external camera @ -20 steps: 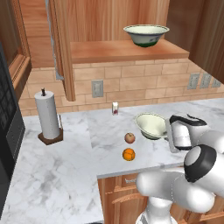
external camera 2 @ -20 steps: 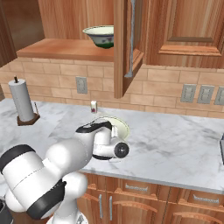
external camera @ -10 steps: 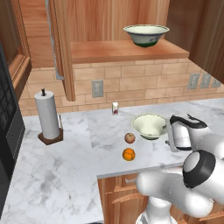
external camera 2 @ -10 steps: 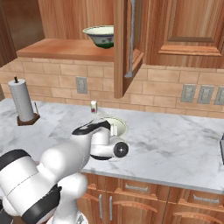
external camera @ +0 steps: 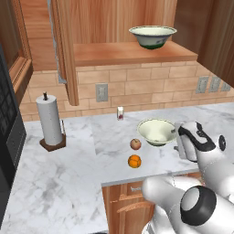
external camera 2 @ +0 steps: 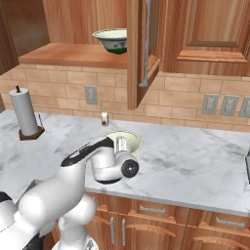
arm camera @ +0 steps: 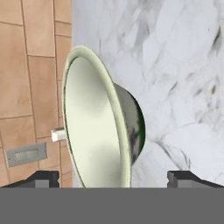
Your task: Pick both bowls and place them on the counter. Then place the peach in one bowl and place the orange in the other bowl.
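Releasing: judged step in hand is setting the first bowl on the counter and letting go; the hand is turned sideways beside it.
Claw: the gripper has its two fingertips spread wide, one on either side of the bowl's rim in the hand view; no pad visibly presses the rim, so I read it as open with nothing gripped.
Bowl on counter: sits upright on the marble near the backsplash, just beyond the peach, with a small white bottle behind it.
Second bowl: the other bowl stands on the wooden shelf above, not yet fetched.
Fruit: the peach and the orange lie close together near the counter's front edge, the orange nearer the edge, both apart from the bowl.
Doing it well: back the hand straight away along the line of the fingers so neither tip catches the flared rim and drags or tips the bowl.
Watch: the peach is near the bowl; a shoved bowl could set it rolling toward the edge.
Next reach: lift clear of the open cabinet door before rising to the shelf.
Bystander: paper towel roll stands well off to the left.
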{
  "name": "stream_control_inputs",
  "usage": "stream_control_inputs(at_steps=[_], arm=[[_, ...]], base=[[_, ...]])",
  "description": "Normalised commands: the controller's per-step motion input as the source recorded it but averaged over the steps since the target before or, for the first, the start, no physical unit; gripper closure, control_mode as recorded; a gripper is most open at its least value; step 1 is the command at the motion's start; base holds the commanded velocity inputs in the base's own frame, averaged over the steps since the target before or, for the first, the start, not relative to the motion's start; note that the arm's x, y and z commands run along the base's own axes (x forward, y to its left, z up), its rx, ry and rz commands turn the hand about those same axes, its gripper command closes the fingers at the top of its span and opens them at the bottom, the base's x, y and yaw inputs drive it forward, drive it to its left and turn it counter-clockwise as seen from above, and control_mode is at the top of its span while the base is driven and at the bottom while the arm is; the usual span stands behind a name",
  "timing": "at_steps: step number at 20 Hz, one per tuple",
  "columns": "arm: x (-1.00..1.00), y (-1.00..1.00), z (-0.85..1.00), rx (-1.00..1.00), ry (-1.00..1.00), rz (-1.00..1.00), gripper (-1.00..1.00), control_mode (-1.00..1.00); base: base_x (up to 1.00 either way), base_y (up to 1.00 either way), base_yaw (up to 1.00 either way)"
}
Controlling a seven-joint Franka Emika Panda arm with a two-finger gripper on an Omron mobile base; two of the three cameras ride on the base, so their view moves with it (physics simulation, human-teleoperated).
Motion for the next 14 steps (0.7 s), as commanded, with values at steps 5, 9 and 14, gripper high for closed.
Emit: stream_control_inputs(at_steps=[5, 9, 14], arm=[[-0.24, 0.02, 0.49, -0.01, 0.01, 0.0, -1.0, -1.0], [-0.3, 0.0, 0.51, -0.02, 0.05, -0.01, -1.0, -1.0], [-0.3, 0.1, 0.47, -0.02, 0.05, -0.01, -1.0, -1.0]], base=[[0.0, 0.0, 0.0], [0.0, 0.0, 0.0], [0.0, 0.0, 0.0]])
